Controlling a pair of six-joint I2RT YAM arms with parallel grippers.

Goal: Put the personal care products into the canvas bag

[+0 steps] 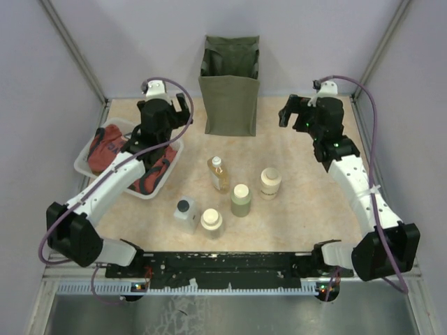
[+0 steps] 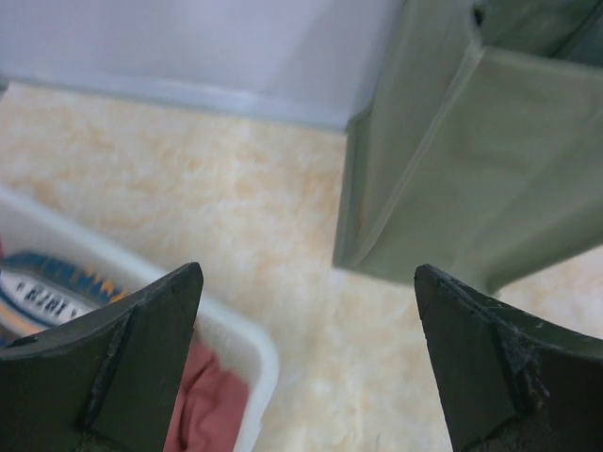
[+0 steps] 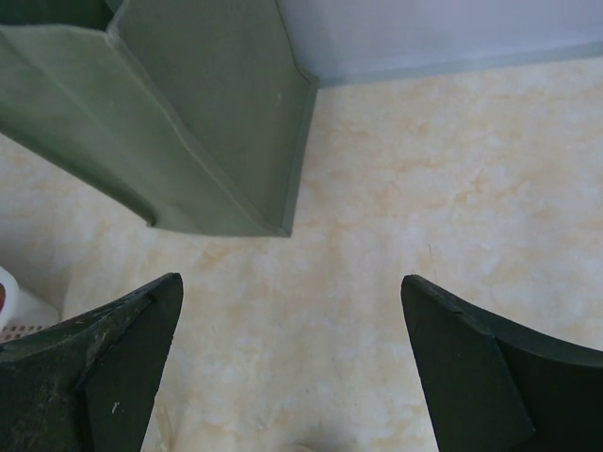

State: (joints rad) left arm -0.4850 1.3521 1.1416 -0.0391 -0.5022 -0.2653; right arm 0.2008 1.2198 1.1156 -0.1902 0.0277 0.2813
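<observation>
Though blurred, lettering (image 2: 44, 303) inside tray (image 2: 256, 350).

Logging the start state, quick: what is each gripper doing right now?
Left gripper: open, holding nothing.
Right gripper: open, holding nothing.

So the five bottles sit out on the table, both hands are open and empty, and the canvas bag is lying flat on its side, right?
No. The canvas bag stands upright at the back, as the top external view shows. The five bottles do sit out on the table, and the left hand and right hand are open and empty.
</observation>
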